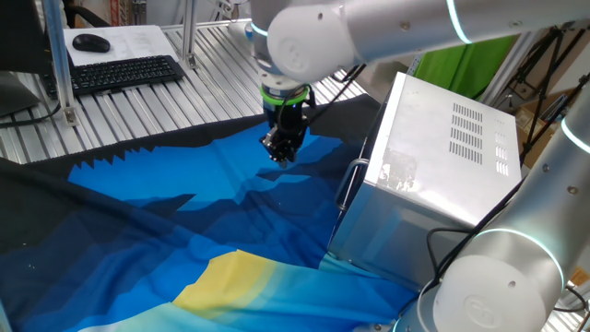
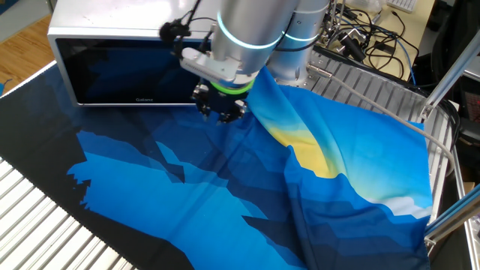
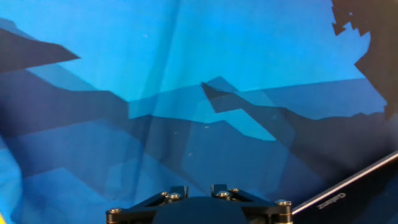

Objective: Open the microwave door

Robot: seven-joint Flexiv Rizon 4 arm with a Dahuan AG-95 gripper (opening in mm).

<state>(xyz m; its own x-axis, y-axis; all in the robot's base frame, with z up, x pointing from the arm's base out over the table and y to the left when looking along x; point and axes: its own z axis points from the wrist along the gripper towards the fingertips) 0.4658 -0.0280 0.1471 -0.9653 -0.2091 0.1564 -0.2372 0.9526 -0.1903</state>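
The silver microwave (image 1: 442, 157) stands at the right of the table, its casing (image 2: 112, 26) at the back left in the other fixed view. Its door (image 2: 127, 71) is dark glass in a silver frame and lies flush with the body. The slim handle (image 1: 348, 189) shows as a vertical bar on the door's edge. My gripper (image 1: 281, 148) hangs over the blue cloth in front of the door, apart from the handle. It points down (image 2: 221, 112). In the hand view its fingers (image 3: 199, 190) stand a little apart with nothing between them, and the door's lower edge (image 3: 348, 186) crosses the bottom right corner.
A blue, black and yellow patterned cloth (image 1: 184, 212) covers the table and is rumpled near the arm's base (image 2: 315, 150). A keyboard (image 1: 124, 72) and mouse (image 1: 90, 42) lie on the ribbed metal top at the back. Cables (image 2: 367, 37) lie behind the arm.
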